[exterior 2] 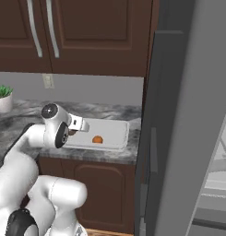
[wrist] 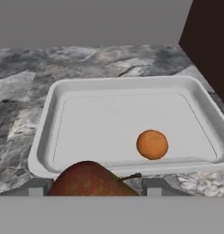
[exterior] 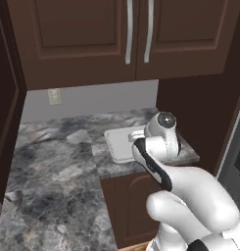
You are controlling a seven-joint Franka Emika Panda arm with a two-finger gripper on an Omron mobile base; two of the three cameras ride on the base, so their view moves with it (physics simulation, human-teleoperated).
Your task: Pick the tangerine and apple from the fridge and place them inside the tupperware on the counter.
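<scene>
The white tupperware lies on the marbled counter, and the bright orange tangerine rests inside it toward its near right part. My gripper hovers just before the tray's near rim, shut on the dark reddish apple, whose stem points right. In the right base view the tangerine shows in the tupperware, with my gripper over the tray's left end. The left base view has the tupperware partly hidden behind my hand. The grey fridge stands open at the right.
Dark brown upper cabinets hang above the counter. A dark side panel borders the tray's right side. A potted plant stands at the far left. Pale fridge shelves show at the lower right.
</scene>
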